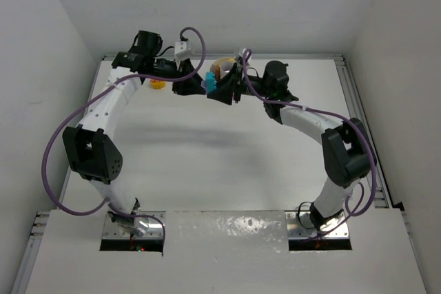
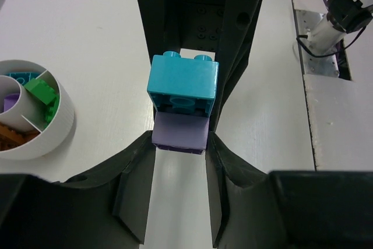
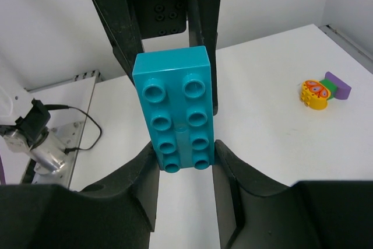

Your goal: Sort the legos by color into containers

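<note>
A teal lego [image 3: 175,109] is stuck to a purple lego [image 2: 180,132], and the pair hangs above the table between both arms. My right gripper [image 3: 185,155] is shut on the teal lego's sides. In the left wrist view my left gripper [image 2: 179,144] has its fingertips pressed against both sides of the purple lego. The round white dish [image 2: 61,122] stands behind the pair. Its containers hold a green lego [image 2: 42,93] and teal, purple and orange pieces. From above, the two grippers meet at the teal lego [image 1: 211,82], which hides only a little of the dish [image 1: 222,67].
A small cluster of yellow, green and purple legos [image 3: 323,90] lies on the table to the right in the right wrist view. A yellow piece [image 1: 158,84] shows under the left arm from above. Walls enclose the table on three sides.
</note>
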Motion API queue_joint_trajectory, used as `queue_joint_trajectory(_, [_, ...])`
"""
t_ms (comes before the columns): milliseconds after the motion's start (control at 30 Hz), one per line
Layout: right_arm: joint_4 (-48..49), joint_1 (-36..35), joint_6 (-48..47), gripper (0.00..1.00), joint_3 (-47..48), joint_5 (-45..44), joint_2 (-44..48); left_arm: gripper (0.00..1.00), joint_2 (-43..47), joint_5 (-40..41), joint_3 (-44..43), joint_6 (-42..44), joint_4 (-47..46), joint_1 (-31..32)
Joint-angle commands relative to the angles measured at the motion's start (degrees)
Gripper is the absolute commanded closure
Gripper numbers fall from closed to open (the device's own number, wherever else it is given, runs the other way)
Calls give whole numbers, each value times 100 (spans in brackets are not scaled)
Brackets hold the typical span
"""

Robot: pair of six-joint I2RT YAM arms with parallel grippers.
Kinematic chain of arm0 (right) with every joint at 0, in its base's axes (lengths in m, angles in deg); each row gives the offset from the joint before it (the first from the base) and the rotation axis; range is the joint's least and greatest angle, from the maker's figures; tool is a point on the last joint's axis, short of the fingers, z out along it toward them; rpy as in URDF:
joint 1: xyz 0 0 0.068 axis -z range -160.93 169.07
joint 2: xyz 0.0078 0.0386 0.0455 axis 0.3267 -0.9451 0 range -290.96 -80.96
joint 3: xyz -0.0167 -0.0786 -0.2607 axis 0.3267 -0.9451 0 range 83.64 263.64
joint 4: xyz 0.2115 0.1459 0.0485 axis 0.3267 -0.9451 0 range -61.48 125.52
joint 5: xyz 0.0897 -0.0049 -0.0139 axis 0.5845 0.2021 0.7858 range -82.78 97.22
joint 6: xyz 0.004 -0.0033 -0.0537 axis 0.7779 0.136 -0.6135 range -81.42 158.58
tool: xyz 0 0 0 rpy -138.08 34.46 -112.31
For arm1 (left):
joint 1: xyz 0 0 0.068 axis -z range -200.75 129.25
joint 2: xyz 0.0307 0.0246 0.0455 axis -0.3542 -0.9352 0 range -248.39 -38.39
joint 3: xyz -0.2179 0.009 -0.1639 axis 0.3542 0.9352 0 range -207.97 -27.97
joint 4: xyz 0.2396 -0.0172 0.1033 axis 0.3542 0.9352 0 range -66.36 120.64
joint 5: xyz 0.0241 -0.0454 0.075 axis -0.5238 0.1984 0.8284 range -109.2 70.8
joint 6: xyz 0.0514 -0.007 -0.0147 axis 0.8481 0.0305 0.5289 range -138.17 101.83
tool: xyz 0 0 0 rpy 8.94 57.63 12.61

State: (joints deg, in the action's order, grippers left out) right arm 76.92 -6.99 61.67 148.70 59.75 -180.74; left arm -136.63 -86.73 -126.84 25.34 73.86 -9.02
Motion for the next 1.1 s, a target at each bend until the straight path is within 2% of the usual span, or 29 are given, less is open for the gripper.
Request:
queue_joint_trajectory(0, [114, -57, -225, 100, 104, -6, 179, 98, -20, -95, -1, -26, -170, 84])
queue_joint_trajectory(100, [16, 74, -209, 100, 43, -102, 179, 100, 15, 247, -9, 44, -135, 67])
queue_joint_trajectory(267, [1166, 628, 1020, 100, -239, -138, 65, 100, 68, 872, 17, -43, -213, 14])
queue_joint_trajectory(367, [967, 848, 935, 100, -213, -287, 135, 100, 120, 1329, 139, -290, -485, 5])
queue_joint_trajectory(500, [106, 980, 329, 100, 24, -480, 126, 100, 129, 1707, 184, -571, -759, 5])
queue_joint_trajectory(600, [-796, 1156, 231, 100, 261, -1155, -14, 100, 147, 1988, 245, -843, -970, 5])
queue_joint_trajectory(667, [-1675, 1191, 74, 100, 655, -2261, -337, 100, 173, 2216, 333, -949, -1066, 5])
queue_joint_trajectory(700, [-2785, 1200, -32, 100, 1345, -2726, -540, 100, 182, 2296, 368, -1054, -1110, 5])
queue_joint_trajectory(733, [-3318, 1200, -33, 100, 1778, -3096, -777, 100, 182, 2366, 421, -1107, -1215, 5])
queue_joint_trajectory(767, [-3767, 1200, -102, 100, 2600, -3648, -1258, 100, 173, 2454, 439, -1134, -1242, 5])
queue_joint_trajectory(800, [-4442, 1191, -208, 100, 2913, -3845, -1480, 100, 165, 2481, 439, -1160, -1260, 5])
queue_joint_trajectory(867, [-4851, 1200, -200, 100, 3484, -4240, -1928, 100, 147, 2534, 448, -1195, -1260, 5])
queue_joint_trajectory(1067, [-4800, 1191, -156, 100, 3785, -4515, -2430, 100, 86, 2595, 448, -1143, -1190, -12])
